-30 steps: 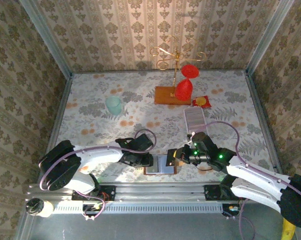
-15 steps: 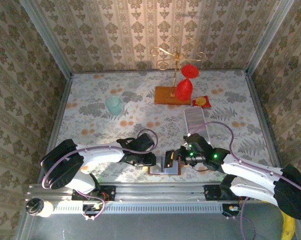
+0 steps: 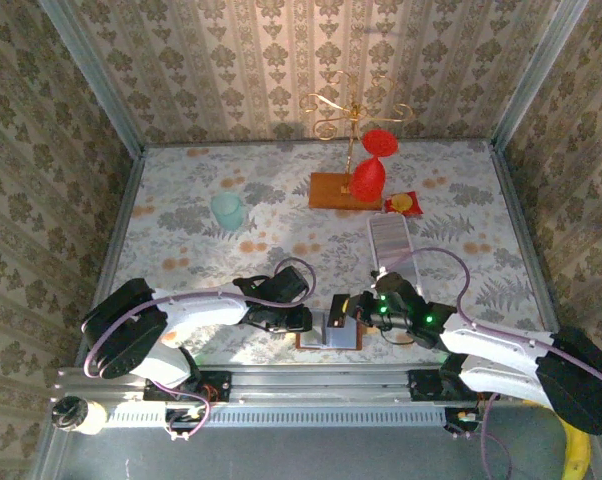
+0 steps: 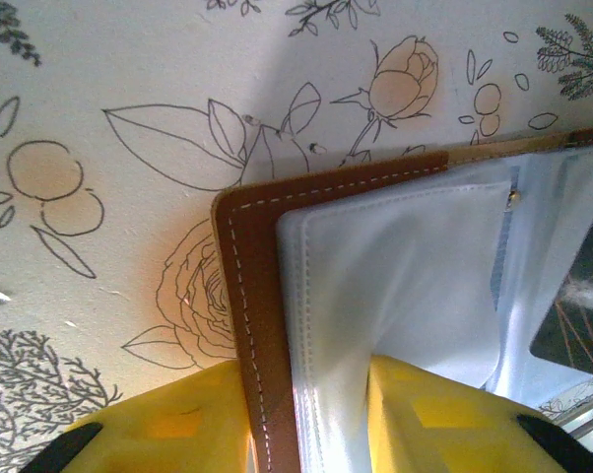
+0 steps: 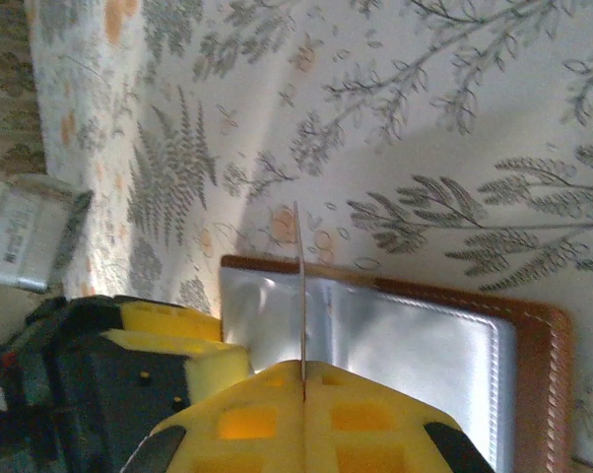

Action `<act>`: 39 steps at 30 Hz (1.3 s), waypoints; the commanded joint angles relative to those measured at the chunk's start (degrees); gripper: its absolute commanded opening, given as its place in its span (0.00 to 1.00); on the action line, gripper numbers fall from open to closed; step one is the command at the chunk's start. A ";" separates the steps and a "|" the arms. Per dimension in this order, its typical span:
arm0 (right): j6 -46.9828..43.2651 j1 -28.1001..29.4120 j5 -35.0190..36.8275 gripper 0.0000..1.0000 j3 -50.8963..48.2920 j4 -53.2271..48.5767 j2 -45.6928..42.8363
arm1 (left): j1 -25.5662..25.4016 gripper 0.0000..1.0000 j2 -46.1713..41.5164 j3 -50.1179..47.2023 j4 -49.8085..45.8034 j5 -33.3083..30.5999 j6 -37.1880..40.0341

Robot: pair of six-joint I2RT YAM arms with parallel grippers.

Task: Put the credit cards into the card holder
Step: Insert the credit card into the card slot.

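The card holder (image 3: 331, 336) lies open near the table's front edge, orange-brown leather with grey pockets. My left gripper (image 3: 301, 320) is shut on its left side; in the left wrist view the yellow fingers (image 4: 178, 429) pinch the stitched leather border and a grey pocket of the card holder (image 4: 375, 286). My right gripper (image 3: 343, 308) hovers just above the holder, shut on one thin credit card (image 5: 301, 286) seen edge-on. That card's free edge points down at the grey pockets of the card holder (image 5: 415, 345).
A long white tray (image 3: 373, 246) lies right of centre. Behind it stand a wooden stand base (image 3: 331, 190) with red items (image 3: 369, 176), a red-and-yellow packet (image 3: 405, 204) and a teal cup (image 3: 227, 210). Patterned walls close in three sides.
My right gripper has moved left with the card, to just above the open holder. The left gripper tightened a little on the holder, which shifted slightly right.
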 commanded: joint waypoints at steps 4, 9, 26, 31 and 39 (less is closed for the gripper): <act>0.54 0.29 1.34 0.00 0.66 5.81 4.45 | 0.13 0.33 3.11 -3.32 -5.34 -1.07 0.75; 1.02 0.36 0.64 0.00 0.50 7.28 6.43 | 0.08 0.33 3.41 -3.32 -5.17 -0.89 0.83; 2.91 1.70 -1.00 0.00 -2.13 8.48 7.24 | 0.07 0.33 3.99 -4.02 -4.32 -0.54 0.44; 3.52 2.56 -0.84 0.00 -2.88 6.05 5.29 | 0.12 0.32 4.14 -4.20 -4.00 -0.54 0.31; 4.71 4.12 -0.66 0.00 -4.54 3.98 2.25 | 0.08 0.32 4.22 -4.64 -3.46 -0.32 0.21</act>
